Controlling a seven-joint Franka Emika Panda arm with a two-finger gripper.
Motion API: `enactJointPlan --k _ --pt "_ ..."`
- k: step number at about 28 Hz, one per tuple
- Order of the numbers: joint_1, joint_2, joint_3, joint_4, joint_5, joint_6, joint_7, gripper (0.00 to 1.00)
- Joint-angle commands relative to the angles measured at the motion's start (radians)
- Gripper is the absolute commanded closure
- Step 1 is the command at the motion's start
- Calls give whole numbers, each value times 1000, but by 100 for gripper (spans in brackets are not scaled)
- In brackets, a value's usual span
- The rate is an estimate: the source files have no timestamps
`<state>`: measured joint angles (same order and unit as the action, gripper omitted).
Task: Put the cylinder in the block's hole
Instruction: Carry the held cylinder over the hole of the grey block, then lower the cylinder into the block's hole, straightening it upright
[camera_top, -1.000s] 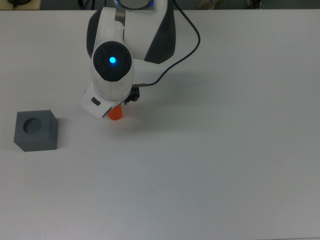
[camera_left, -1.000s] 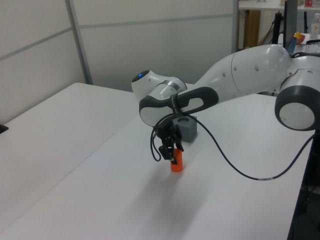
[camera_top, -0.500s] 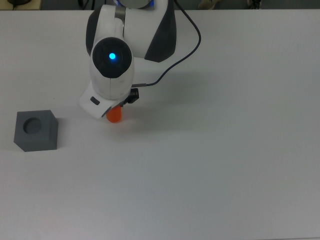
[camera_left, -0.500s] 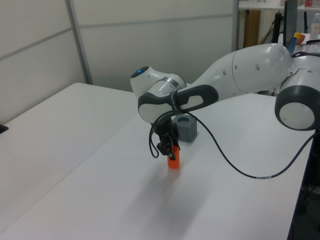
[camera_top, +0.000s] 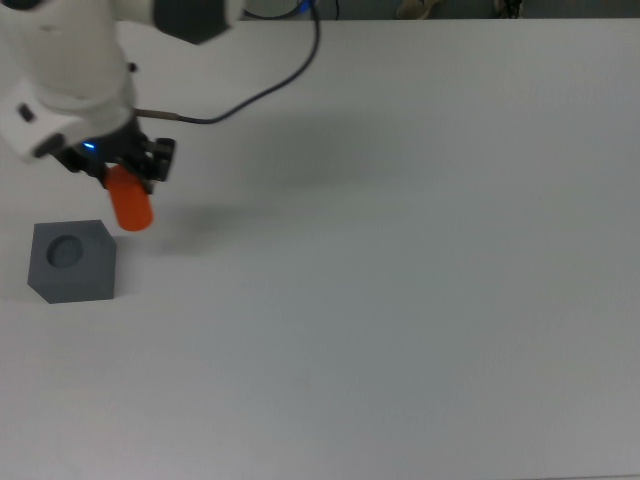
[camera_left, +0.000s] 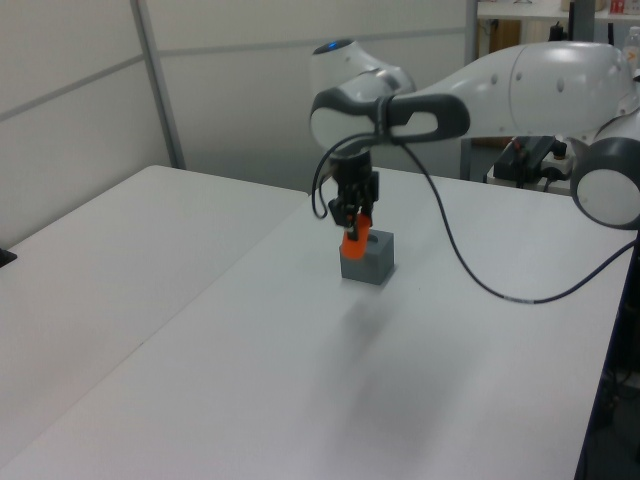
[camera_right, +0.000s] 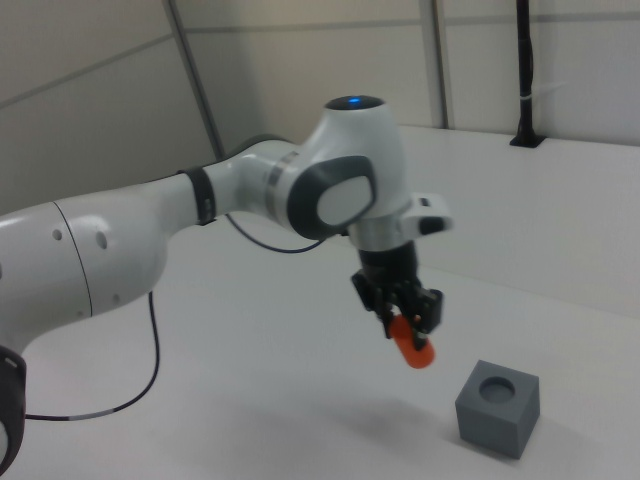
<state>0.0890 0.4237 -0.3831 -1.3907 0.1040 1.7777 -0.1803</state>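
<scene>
Since half a second ago we have carried the cylinder (camera_top: 129, 207) off the bench (camera_top: 420, 300) and across toward the top view's left; the claw (camera_top: 122, 172) is clenched on its upper end and it hangs tilted in the air. It now sits near the block (camera_top: 72, 262), just short of the hole (camera_top: 66, 250), which is open and facing up in the right view. We judge transport nearly done: what remains is centring over the hole, straightening the tilt, and lowering.
</scene>
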Motion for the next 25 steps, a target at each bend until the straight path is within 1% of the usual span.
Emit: enactJointPlan --k 1,4,7,9,14,25 --pt "-64 -2 -5 -1 59 86 10 86" --pt "-103 7 -2 -2 66 133 10 86" --pt "-124 30 6 -4 72 176 12 85" --pt "-130 50 9 -5 72 201 12 84" --pt "-130 70 10 -8 71 218 10 84" --pt "-129 78 12 -10 65 218 1 84"
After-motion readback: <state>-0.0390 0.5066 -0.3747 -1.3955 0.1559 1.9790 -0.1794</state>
